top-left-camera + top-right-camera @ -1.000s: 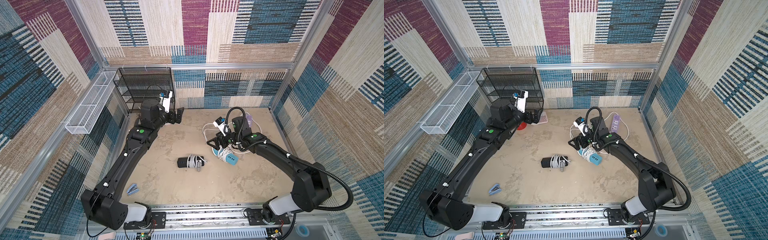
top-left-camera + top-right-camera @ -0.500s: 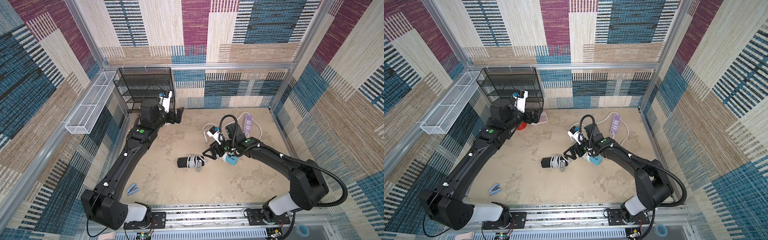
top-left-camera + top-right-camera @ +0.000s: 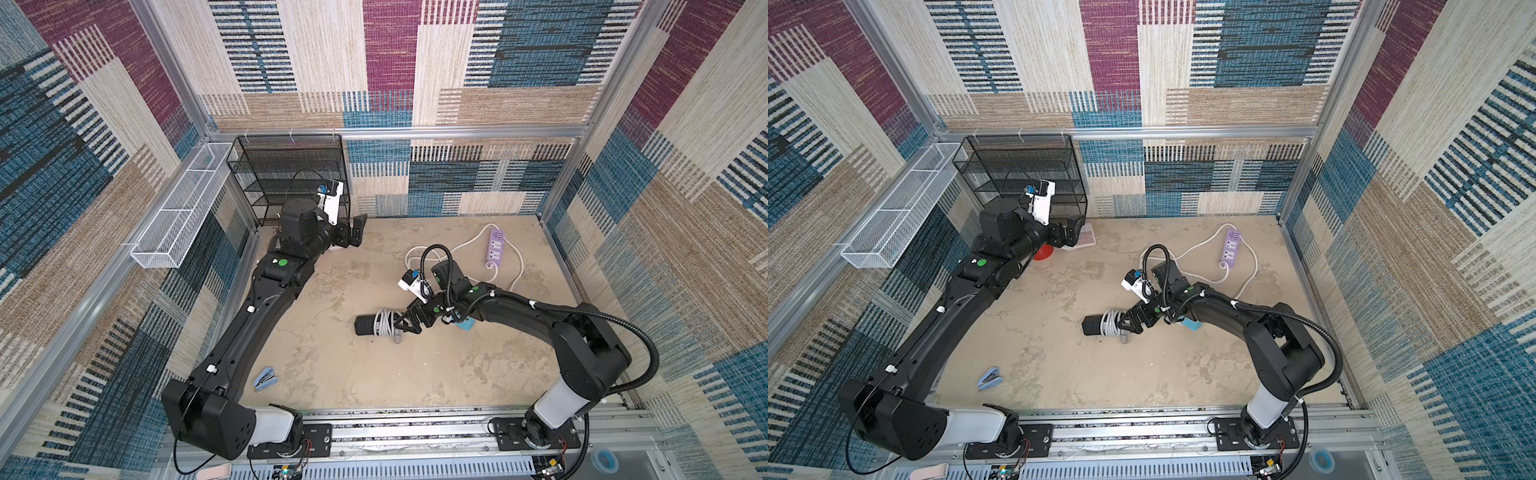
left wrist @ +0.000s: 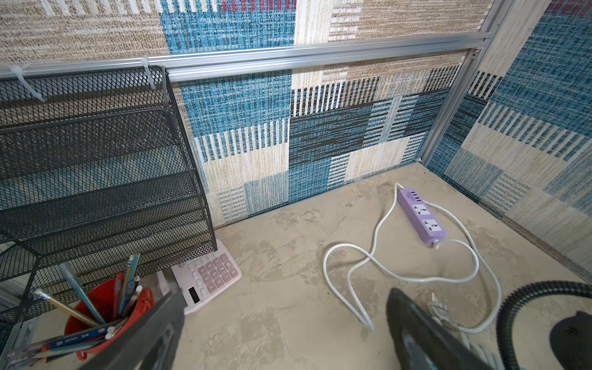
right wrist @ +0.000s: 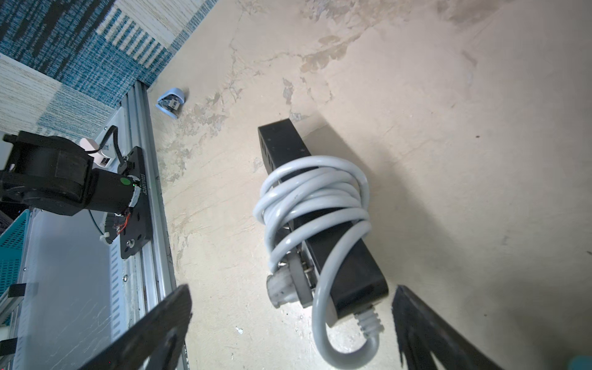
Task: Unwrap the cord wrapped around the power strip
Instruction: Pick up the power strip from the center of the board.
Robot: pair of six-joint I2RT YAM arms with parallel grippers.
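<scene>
Beige tabletop (image 3: 332,374), power strip (image 3: 366,325) crosswise, cord (image 3: 384,326) rightward

Serial print on the black mount plate (image 5: 139,205), too small to read

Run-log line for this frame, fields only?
phase: approach | right gripper: open, at cable end of black power strip, nothing held | white cord: wrapped around strip | left gripper: open, near black mesh rack

The power strip (image 5: 282,144) is black, its cord (image 5: 314,192) pale grey. A second strip (image 4: 419,217) is lilac. The calculator (image 4: 208,275) is white with pink keys, the cup (image 4: 93,307) red. The worktop (image 3: 332,365) is mottled beige; the walls (image 3: 390,50) show blue, maroon and tan striped patches.
</scene>
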